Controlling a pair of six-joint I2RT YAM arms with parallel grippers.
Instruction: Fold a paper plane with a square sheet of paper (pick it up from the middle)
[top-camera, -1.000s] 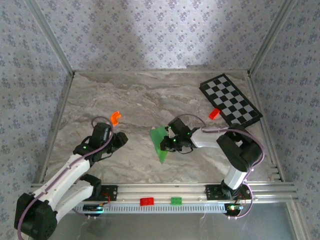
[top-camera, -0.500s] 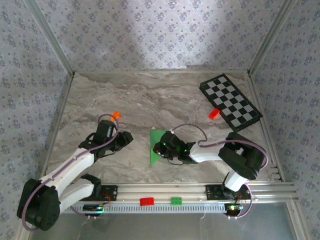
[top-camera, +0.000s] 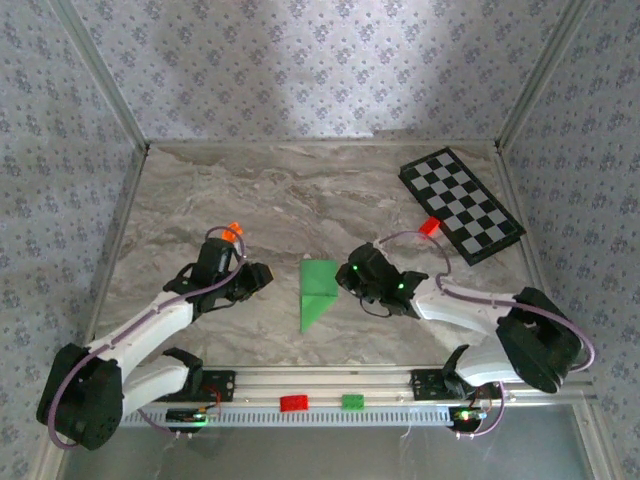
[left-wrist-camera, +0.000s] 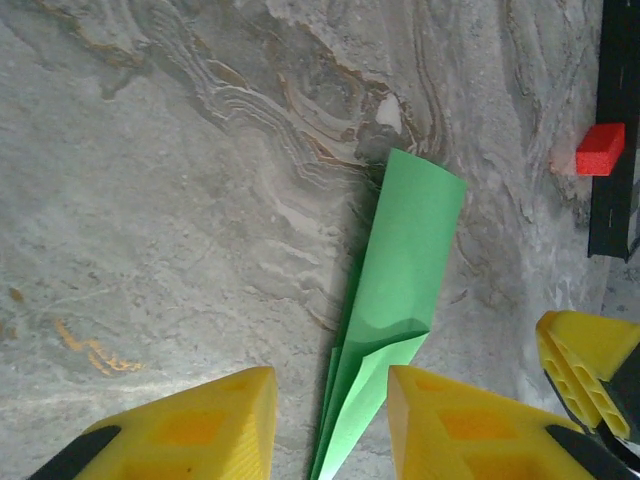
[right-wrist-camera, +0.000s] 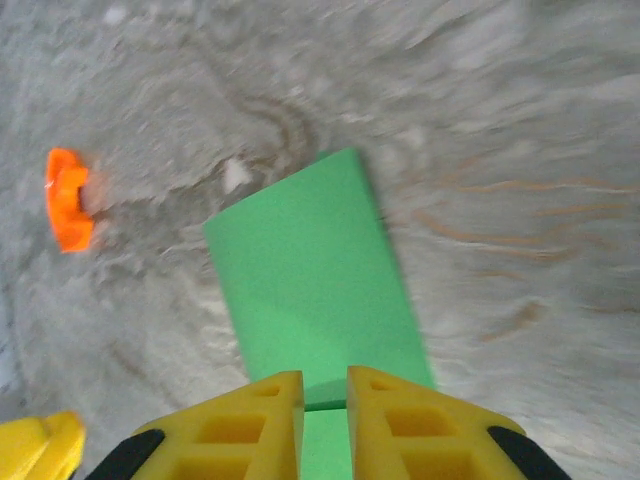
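Note:
The green sheet of paper (top-camera: 318, 290) lies flat on the marble table, folded into a slim paper plane shape with its point toward the near edge. In the left wrist view the paper (left-wrist-camera: 405, 250) runs lengthwise, its pointed end lying between the spread fingers of my left gripper (left-wrist-camera: 330, 378). That gripper (top-camera: 262, 275) stands open just left of the paper. My right gripper (top-camera: 347, 275) is at the paper's right edge. In the right wrist view the right gripper (right-wrist-camera: 325, 378) hovers over the paper (right-wrist-camera: 310, 270), its jaws a narrow gap apart with nothing clamped.
An orange piece (top-camera: 232, 232) lies behind the left gripper. A red brick (top-camera: 428, 226) sits beside the checkered board (top-camera: 461, 203) at the back right. A red brick (top-camera: 294, 403) and a green brick (top-camera: 352, 402) rest on the front rail.
The right gripper pressed over the paper, then drew back right off it and opened slightly. The paper now lies flat. The left gripper has moved right, toward the paper.

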